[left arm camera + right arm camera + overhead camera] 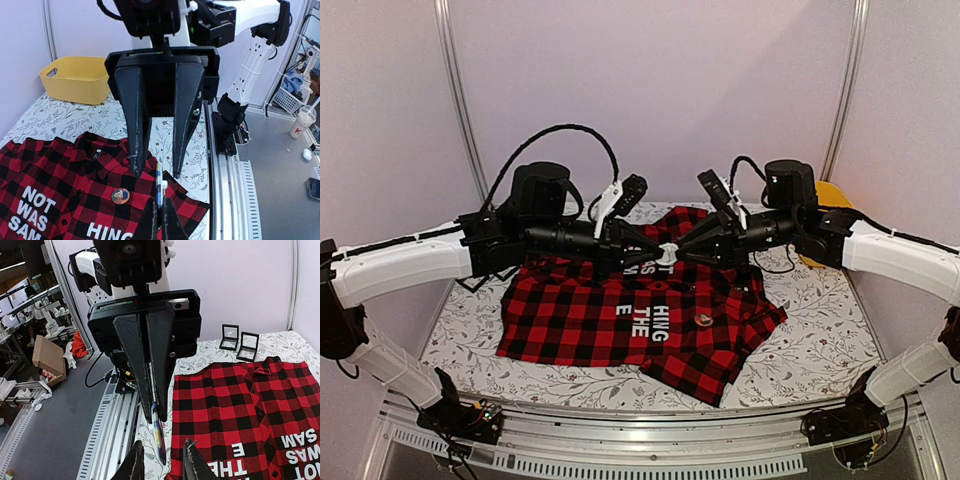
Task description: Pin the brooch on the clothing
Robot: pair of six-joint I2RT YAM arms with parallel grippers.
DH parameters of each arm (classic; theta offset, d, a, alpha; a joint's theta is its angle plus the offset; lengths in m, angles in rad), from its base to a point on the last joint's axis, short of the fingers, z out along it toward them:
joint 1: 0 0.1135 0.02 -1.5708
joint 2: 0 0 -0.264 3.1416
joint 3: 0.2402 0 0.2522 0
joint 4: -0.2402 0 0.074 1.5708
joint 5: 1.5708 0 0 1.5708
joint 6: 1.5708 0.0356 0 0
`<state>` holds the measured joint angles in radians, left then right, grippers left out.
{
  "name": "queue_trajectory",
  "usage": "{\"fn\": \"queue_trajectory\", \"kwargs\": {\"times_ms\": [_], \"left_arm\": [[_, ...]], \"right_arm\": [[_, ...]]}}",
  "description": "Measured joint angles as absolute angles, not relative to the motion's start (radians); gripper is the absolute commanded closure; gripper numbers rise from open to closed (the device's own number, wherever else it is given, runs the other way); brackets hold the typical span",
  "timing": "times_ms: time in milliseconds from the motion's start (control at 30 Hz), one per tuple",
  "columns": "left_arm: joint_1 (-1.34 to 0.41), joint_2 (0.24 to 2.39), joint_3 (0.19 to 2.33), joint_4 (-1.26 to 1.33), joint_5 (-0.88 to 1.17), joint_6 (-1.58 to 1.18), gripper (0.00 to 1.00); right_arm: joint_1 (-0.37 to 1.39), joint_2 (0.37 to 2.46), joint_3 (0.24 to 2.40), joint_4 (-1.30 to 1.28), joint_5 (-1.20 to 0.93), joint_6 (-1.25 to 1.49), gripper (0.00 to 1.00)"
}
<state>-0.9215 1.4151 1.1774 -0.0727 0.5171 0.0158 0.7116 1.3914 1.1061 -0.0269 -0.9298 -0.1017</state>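
The clothing (620,315) is a red-and-black checked shirt with white letters, lying flat on the table; it also shows in the left wrist view (60,175) and the right wrist view (240,405). My left gripper (160,201) (650,252) is shut on the brooch (160,182), a thin disc seen edge-on and held in the air above the shirt. My right gripper (161,442) (682,252) faces it, jaws apart on either side of the brooch (159,435) without touching it. A second round badge (120,195) (703,319) lies on the shirt.
A yellow basket (77,80) (832,200) stands at the table's back right. Two small black display boxes (239,340) sit beyond the shirt's hem. The metal rail (640,440) runs along the near edge, where the arm bases are bolted.
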Motion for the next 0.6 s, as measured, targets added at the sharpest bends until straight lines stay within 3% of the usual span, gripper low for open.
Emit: {"fn": "queue_trajectory", "kwargs": {"times_ms": [367, 500, 600], "left_arm": [[-0.923, 1.421, 1.179, -0.072, 0.517, 0.015, 1.00], [-0.923, 1.421, 1.179, -0.072, 0.516, 0.015, 1.00], [-0.923, 1.421, 1.179, -0.074, 0.511, 0.015, 1.00]], "right_arm": [[0.723, 1.405, 1.106, -0.001, -0.934, -0.087, 0.89], [0.725, 1.404, 1.106, -0.015, -0.929, -0.100, 1.00], [0.726, 1.404, 1.106, -0.025, -0.930, -0.110, 1.00]]}}
